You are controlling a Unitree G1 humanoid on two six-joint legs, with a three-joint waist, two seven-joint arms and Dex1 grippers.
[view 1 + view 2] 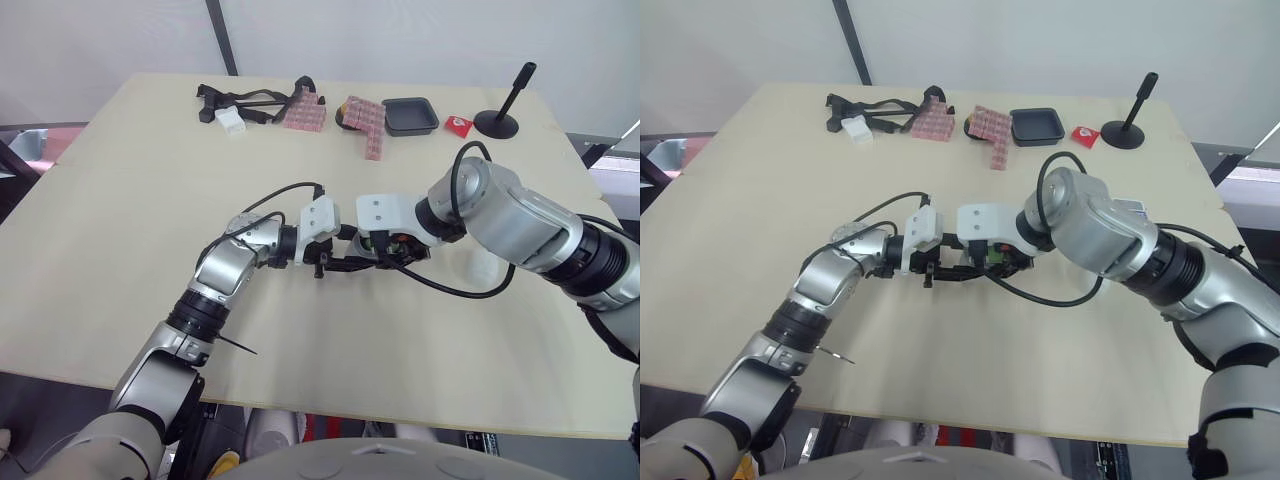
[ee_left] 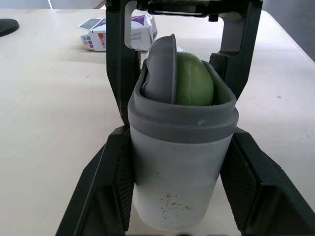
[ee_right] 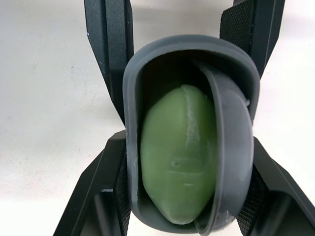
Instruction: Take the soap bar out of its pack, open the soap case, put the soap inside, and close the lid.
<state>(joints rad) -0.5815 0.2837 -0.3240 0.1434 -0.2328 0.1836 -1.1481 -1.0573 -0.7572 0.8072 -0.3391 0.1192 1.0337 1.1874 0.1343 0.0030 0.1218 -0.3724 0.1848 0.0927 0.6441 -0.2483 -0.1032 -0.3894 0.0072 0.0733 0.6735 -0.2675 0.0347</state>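
Soap case (image 2: 179, 162) in left hand (image 2: 177, 142), soap (image 2: 194, 86) inside, lid (image 2: 162, 69) ajar

Left gripper (image 1: 338, 262) and right gripper (image 1: 368, 250) meet tip to tip, well nearer than the tray (image 1: 410, 116); stand (image 1: 497, 122) left of it.

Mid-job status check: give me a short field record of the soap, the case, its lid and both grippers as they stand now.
soap: green bar, already inside the soap case
lid: lid not closed; it stands on edge in the opening, beside the soap
left gripper: left gripper shut on the soap case body
right gripper: right gripper shut on the soap case near its open end
nearby: printed carton lying on the table beyond the case
left to do: seat the lid over the opening
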